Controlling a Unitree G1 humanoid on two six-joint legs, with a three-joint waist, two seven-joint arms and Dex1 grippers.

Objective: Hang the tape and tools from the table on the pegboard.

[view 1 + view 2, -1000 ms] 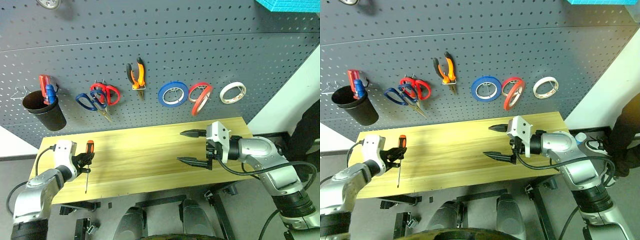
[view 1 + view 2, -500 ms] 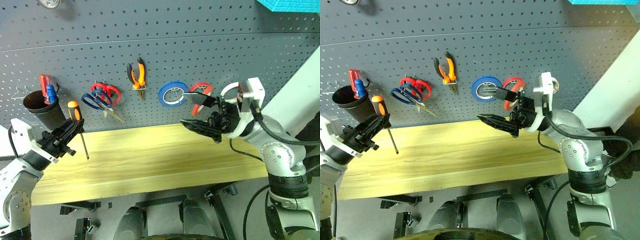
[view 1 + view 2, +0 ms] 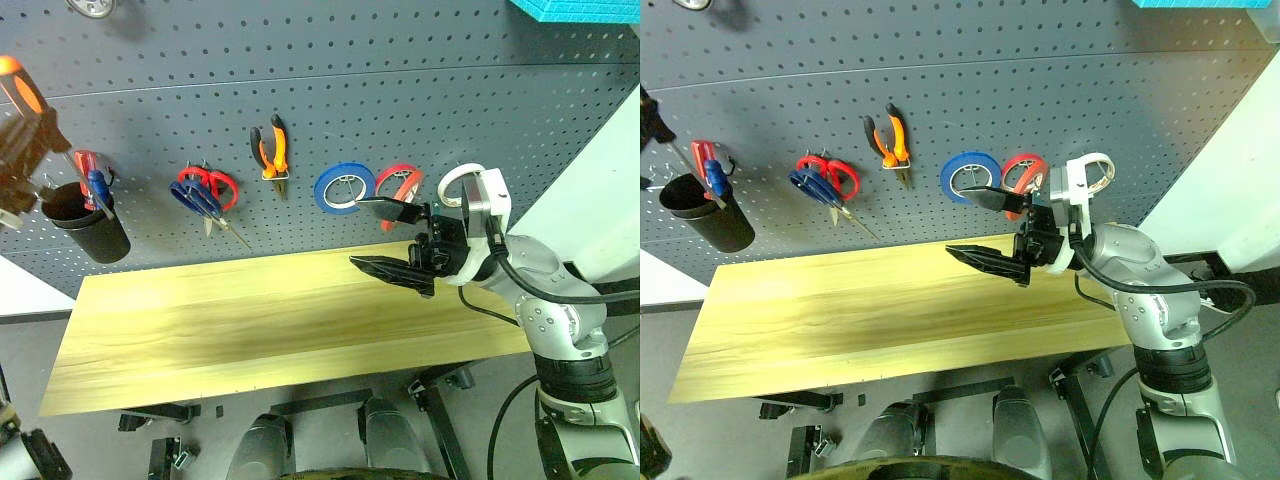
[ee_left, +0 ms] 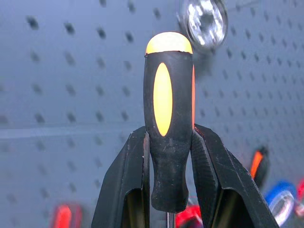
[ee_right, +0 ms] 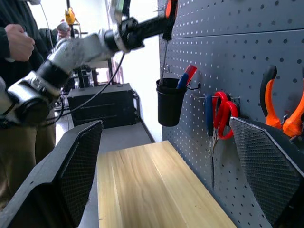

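Evidently bound for the black cup, the screwdriver is clenched handle-up in the left gripper; the right gripper waits spread wide, empty.

Your two head views look forward and down, sharing worktop and pegboard. Your left wrist view sits close to the pegboard. Your right wrist view looks along the worktop's length.
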